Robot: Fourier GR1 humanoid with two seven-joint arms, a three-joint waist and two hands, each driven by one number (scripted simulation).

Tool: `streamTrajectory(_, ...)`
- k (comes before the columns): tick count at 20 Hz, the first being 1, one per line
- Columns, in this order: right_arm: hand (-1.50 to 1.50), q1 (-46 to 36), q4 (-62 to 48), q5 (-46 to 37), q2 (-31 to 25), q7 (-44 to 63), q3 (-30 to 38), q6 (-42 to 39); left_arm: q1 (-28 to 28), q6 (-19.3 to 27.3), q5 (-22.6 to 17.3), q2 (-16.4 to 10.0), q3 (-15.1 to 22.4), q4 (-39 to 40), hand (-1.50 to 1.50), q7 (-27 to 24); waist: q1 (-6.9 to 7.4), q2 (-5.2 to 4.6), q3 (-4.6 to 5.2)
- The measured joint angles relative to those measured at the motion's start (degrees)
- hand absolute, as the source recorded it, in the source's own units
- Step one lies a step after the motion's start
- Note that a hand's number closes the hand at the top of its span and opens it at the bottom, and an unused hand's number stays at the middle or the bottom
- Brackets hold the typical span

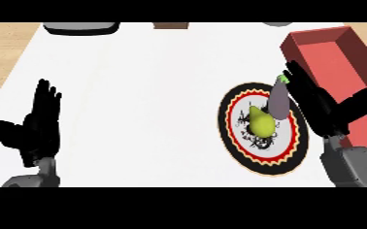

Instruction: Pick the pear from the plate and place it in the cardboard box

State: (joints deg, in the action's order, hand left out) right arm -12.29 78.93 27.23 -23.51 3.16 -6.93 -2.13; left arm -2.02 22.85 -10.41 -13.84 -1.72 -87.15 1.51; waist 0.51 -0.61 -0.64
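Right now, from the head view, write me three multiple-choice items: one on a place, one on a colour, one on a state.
1. Where does the pear lie? A on the plate; B in a bowl; C in a drawer.
2. What colour is the box? A blue; B red; C green.
3. How is the left hand? A open, holding nothing; B curled round the pear; C out of view.
Answers: 1 A, it lies on the plate beside the eggplant; 2 B, its walls are red; 3 A, straight fingers, nothing in them.
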Motion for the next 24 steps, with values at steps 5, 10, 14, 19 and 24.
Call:
streamTrajectory(5, -1.5, -7.69, 3.89, -0.66, -6.17, -0.2, 3.17, -3.44, -2.8, -6.58, 3.87, -5.01, 4.98, -2.46, 0.0, -1.48, -0.94, 0.6, 0.43)
streamTrajectory(10, -1.5, -13.57, 4.07, -8.39, -17.69, -3.25, 3.5, -10.1, -6.25, -15.74, 6.01, -9.66, 10.73, -4.08, 0.0, -3.63, -1.01, 0.46, 0.65)
streamTrajectory(14, -1.5, -14.92, 0.0, -15.08, -21.6, -13.41, 2.86, -15.1, -8.93, -19.94, 6.4, -10.81, 12.59, -3.42, 0.0, -4.43, -0.27, 0.13, 0.58)
streamTrajectory(19, -1.5, -15.54, -2.6, -25.85, -24.89, -26.65, -0.3, -17.58, -10.42, -22.24, 6.84, -10.94, 13.21, -2.14, 0.0, -5.41, 0.18, 0.12, 0.55)
streamTrajectory(24, -1.5, -18.63, -2.33, -35.35, -27.65, -27.97, -5.84, -20.3, -11.96, -23.85, 6.87, -10.89, 13.04, -1.17, 0.0, -4.76, 0.35, 0.33, 0.65)
